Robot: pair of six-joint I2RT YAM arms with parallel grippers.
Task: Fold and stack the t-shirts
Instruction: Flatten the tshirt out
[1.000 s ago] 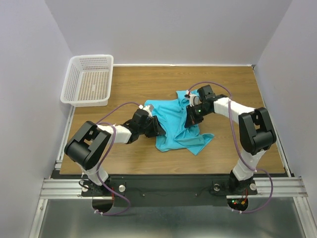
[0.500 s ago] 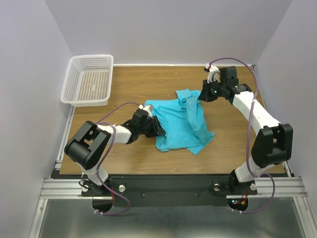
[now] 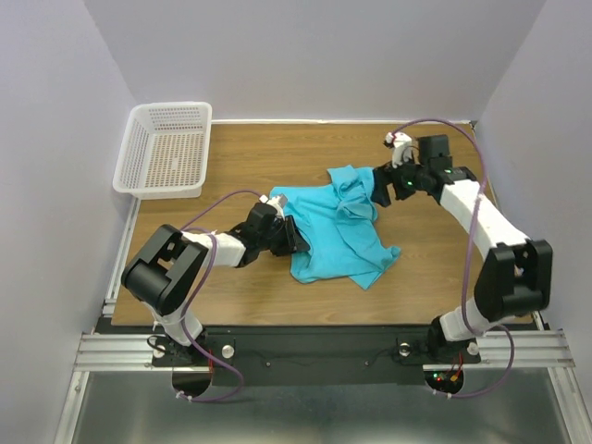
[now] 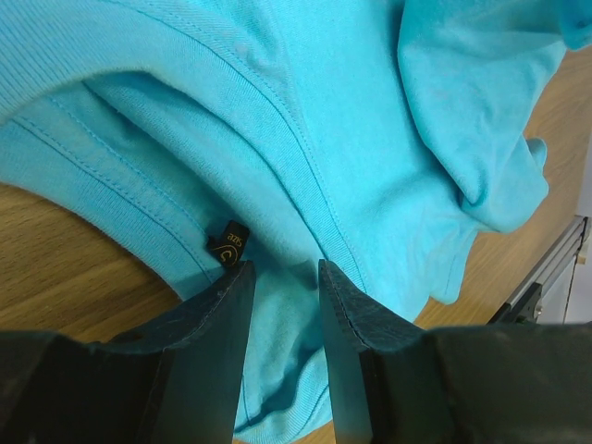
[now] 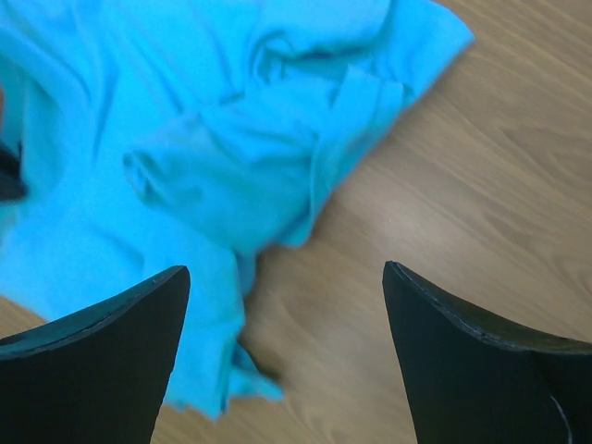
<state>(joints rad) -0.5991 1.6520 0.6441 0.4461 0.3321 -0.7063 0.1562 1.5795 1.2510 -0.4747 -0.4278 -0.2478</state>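
Note:
The turquoise t-shirt lies crumpled in the middle of the wooden table. My left gripper sits at its left edge. In the left wrist view the left gripper has its jaws partly open over the neck cloth of the t-shirt, just beside the small dark label. My right gripper hovers at the shirt's upper right corner. In the right wrist view the right gripper is wide open over bare wood, with the t-shirt beyond and to the left of its fingers.
A white mesh basket stands at the table's far left corner. Grey walls close in the table on the left, back and right. The arm bases and a metal rail run along the near edge.
The right gripper swung from the shirt's middle to the far right, dragging cloth with it, then opened and let the shirt go. The left arm has stayed put.

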